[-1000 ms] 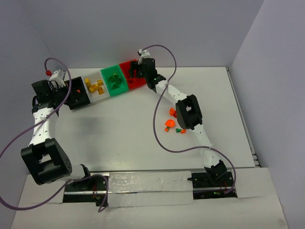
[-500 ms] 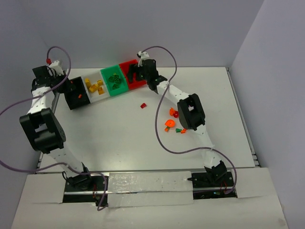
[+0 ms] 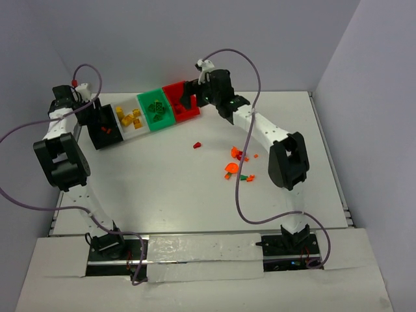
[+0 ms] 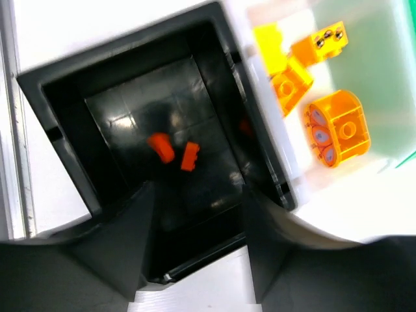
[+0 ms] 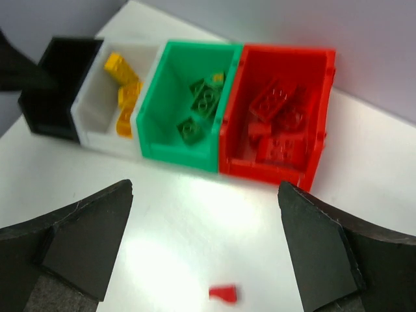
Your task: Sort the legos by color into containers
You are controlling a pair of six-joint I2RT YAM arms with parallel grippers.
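Release on both sides: my left claw just sprang apart above the black bin, two orange legos lying inside. My right claw gapes empty; its red lego lies on the bench, short of the red bin, so I judge it needs re-picking.

— What can you not read in the left wrist view?
— The near wall of the black bin is behind the fingers of the left gripper. The white bin is cut by the top and right edges, and all is a little smeared.
— And in the right wrist view?
— The small red piece is blurred; I cannot tell its form. The bottom edge cuts the right gripper.
— From above?
— The loose pieces are too small to tell their forms.
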